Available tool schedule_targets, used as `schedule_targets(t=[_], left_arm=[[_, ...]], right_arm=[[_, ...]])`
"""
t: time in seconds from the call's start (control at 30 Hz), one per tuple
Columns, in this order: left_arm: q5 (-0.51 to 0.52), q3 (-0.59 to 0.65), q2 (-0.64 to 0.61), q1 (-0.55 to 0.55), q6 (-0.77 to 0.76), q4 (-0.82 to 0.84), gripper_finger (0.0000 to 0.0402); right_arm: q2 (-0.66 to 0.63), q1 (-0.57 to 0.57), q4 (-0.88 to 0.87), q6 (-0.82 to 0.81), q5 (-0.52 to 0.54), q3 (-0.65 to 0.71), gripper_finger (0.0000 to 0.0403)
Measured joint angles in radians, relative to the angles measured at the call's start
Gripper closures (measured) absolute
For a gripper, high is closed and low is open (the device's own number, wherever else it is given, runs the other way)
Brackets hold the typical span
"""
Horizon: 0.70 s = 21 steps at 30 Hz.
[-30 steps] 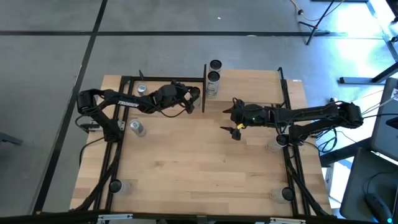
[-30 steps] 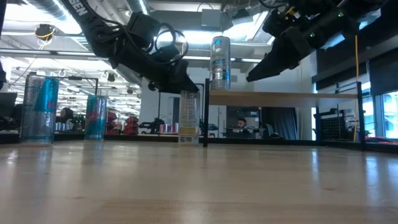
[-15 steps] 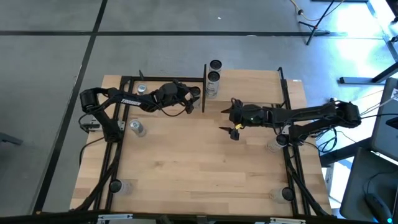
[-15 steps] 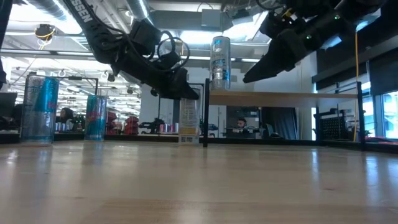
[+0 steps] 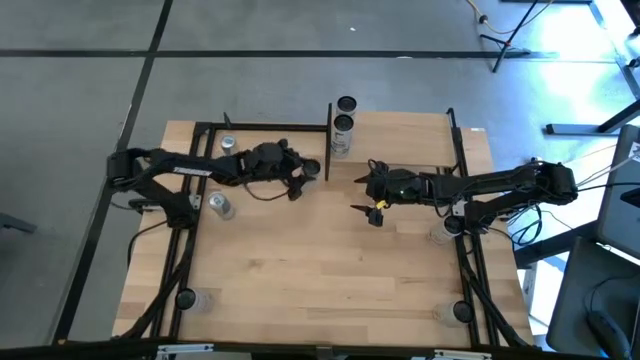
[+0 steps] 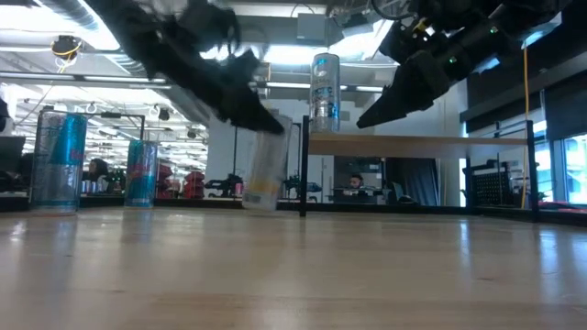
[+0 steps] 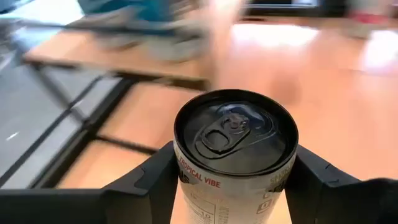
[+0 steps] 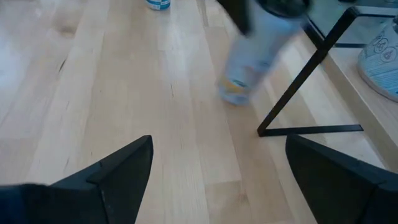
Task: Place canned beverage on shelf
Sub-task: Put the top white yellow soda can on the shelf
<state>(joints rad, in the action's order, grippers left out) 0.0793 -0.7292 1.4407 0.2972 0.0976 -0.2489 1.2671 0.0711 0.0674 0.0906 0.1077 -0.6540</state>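
Observation:
My left gripper (image 5: pixel 303 172) is shut on a pale canned beverage (image 7: pixel 235 134), just left of the shelf's black corner post (image 6: pixel 304 165). In the low view the can (image 6: pixel 261 170) is tilted, its bottom close to the tabletop. The shelf (image 5: pixel 400 140) is a small raised light-wood board on black posts at the table's far right. Another can (image 6: pixel 324 92) stands upright on the shelf's left end. My right gripper (image 5: pixel 367 197) is open and empty, hovering by the shelf's near edge. My left gripper pinches the can between its two fingers, by the side wall just below the top rim (image 7: pixel 186 171), one finger (image 7: pixel 152 183) on each side. The fingers come from the table's left, slanting down. The can is tilted; whether its bottom touches the table, I cannot tell.
Two blue cans (image 6: pixel 57 160) (image 6: pixel 140 172) stand at the table's far left, inside a black frame (image 5: pixel 205 128). A further can top (image 5: pixel 346 103) shows beyond the shelf's far-left corner. Pale cans stand near the table's near-left corner and right edge. Bare wood spreads over the table's near half (image 5: pixel 320 270).
My left gripper, still shut on the can, has gone from the shelf's corner post toward the table's near-left. The can, upright a second ago, now tilts, its bottom toward the left in the low view.

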Motion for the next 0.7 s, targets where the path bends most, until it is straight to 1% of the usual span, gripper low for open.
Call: schedule_targets(t=[0.07,0.13,0.23,0.3,0.37,0.5,0.57,0.7], left_arm=[[-0.072,0.000,-0.043,-0.044,0.020,0.030,0.0204],[-0.174,0.000,-0.064,-0.091,0.052,0.035,0.0203],[-0.383,0.000,-0.056,-0.158,0.137,-0.008,0.0203],[-0.506,0.000,-0.025,-0.202,0.157,-0.081,0.0203],[-0.567,-0.002,0.014,-0.239,0.167,-0.141,0.0203],[-0.632,-0.002,0.119,-0.279,0.206,-0.233,0.0203],[-0.699,-0.021,0.168,-0.283,0.209,-0.244,0.0203],[-0.777,-0.083,0.255,-0.278,0.186,-0.257,0.0203]], right_arm=[[0.000,0.000,0.013,0.000,-0.034,0.000,0.0052],[0.000,0.000,0.034,0.005,-0.087,0.001,0.0052],[0.000,0.000,0.068,0.022,-0.187,0.001,0.0052],[0.000,0.000,0.087,0.025,-0.236,0.001,0.0052],[0.000,0.000,0.093,0.032,-0.272,0.001,0.0052],[0.000,0.000,0.099,0.053,-0.335,0.001,0.0052],[0.000,0.000,0.099,0.061,-0.345,0.001,0.0052],[0.000,0.000,0.100,0.068,-0.347,0.001,0.0052]])
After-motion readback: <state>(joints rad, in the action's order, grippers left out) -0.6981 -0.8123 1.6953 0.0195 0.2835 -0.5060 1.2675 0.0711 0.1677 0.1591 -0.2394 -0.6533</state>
